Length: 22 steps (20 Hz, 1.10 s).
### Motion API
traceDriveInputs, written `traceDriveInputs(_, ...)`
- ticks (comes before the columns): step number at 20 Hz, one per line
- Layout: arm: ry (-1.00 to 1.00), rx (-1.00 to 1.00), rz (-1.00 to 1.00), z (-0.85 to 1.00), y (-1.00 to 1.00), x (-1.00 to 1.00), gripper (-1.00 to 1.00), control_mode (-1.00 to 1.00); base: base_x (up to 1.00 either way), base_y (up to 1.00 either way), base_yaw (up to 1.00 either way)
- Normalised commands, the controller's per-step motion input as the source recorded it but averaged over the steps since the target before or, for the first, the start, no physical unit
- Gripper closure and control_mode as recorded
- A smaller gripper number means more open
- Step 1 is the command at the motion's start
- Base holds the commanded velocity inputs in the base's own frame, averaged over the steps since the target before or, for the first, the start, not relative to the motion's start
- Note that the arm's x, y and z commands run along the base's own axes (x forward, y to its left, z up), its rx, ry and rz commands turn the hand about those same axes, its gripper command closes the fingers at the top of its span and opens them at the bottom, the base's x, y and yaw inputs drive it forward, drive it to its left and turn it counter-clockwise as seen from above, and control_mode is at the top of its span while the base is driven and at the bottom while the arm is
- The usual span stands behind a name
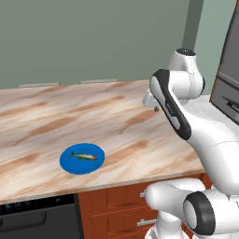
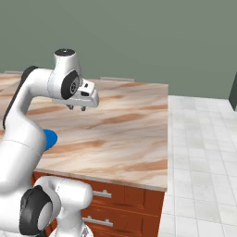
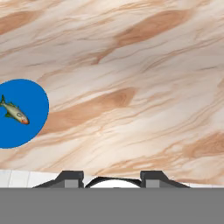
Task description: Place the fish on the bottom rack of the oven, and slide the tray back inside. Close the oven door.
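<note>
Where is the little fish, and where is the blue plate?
fish [image 1: 83,156], left base view, middle of its body.
blue plate [image 1: 70,164], left base view, bare blue part beside the fish.

— That counter looks like polished marble, cream with tan veining, smooth all over.

— And the plate is a flat matt blue. The drawer fronts look like red-brown wood, with metal handles.

End effector above marble counter
</note>
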Motion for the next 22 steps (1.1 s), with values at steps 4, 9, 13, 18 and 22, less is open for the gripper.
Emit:
traceDriveInputs(4,0.00,0.00,0.00,-0.06,0.19,-0.12,-1.00,-1.00,0.00,0.00,0.00)
traceDriveInputs(9,0.00,0.00,0.03,-0.34,0.76,-0.02,-1.00,-1.00,0.00,0.00,0.00)
traceDriveInputs(13,0.00,0.00,0.21,-0.36,0.60,0.00,-1.00,-1.00,0.00,0.00,0.00)
traceDriveInputs(18,0.00,0.02,0.34,-0.52,0.69,0.01,-1.00,-1.00,0.00,0.00,0.00)
traceDriveInputs(22,0.00,0.00,0.30,-0.65,0.84,0.11,-1.00,-1.00,0.00,0.00,0.00)
